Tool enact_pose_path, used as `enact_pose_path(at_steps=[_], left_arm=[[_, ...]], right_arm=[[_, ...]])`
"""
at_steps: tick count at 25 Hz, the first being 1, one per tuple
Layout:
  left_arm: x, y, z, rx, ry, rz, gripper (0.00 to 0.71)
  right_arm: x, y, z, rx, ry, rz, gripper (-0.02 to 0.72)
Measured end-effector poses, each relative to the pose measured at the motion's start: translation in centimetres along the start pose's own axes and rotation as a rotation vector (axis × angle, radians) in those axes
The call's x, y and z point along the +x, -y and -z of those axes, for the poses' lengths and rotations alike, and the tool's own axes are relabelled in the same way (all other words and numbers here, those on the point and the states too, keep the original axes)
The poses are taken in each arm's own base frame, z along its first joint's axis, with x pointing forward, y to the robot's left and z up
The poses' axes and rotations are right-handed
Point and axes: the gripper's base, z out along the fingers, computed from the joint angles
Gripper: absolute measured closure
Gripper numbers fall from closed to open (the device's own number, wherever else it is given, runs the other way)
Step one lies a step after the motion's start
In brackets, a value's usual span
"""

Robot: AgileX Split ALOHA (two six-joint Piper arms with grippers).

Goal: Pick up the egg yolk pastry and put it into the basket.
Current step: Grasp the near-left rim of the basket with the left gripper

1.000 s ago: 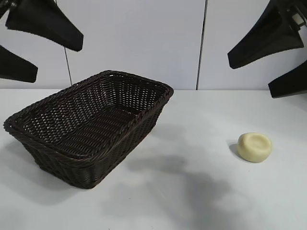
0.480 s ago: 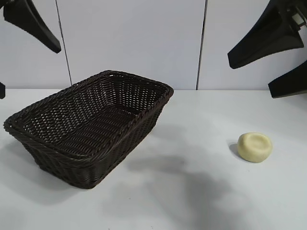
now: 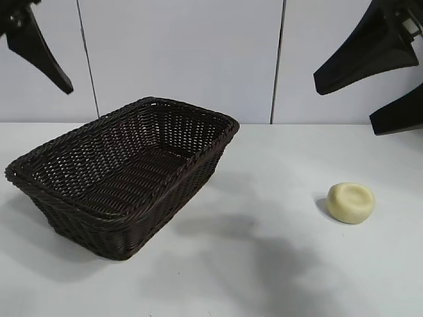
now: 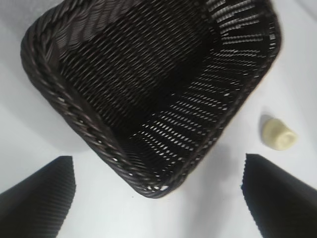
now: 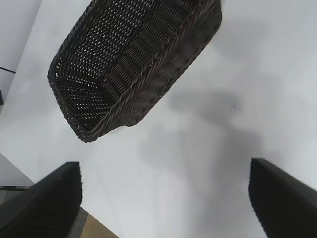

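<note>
Egg yolk pastry (image 3: 351, 203): on the white table (image 3: 264, 264), right side, well apart from the basket (image 3: 125, 173) at left. Left gripper (image 4: 158, 191) and right gripper (image 5: 166, 198): raised, jaws spread wide, holding nothing.

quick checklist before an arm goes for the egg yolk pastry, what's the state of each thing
1. Egg yolk pastry free on the table, nothing touching it: ok.
2. Basket upright, nothing seen inside: ok.
3. Basket and pastry well apart, bare table between them: ok.
4. Right gripper open, empty, raised above the pastry's side of the table: ok.
5. Left gripper open, empty, looking down into the basket: ok.
6. Pastry in the right wrist view: not ok, only the basket shows there.
</note>
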Motion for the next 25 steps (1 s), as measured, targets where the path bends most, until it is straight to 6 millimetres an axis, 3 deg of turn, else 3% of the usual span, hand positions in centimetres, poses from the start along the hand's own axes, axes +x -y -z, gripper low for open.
enact_pose_path(at_steps=[14, 19, 25], left_arm=[[-0.6, -0.8, -3.6, -0.048, -0.003, 0.168, 0.052], [0.1, -2.2, -5.1, -0.059, 0.031, 0.343, 0.052], [0.4, -3.3, -6.7, -0.072, 0.058, 0.406, 0.052]], right_arm=[[0.0, 0.0, 0.0, 0.000, 0.000, 0.000, 0.049], [0.0, 0.0, 0.0, -0.001, 0.000, -0.001, 0.049], [0.0, 0.0, 0.0, -0.002, 0.001, -0.002, 0.049]])
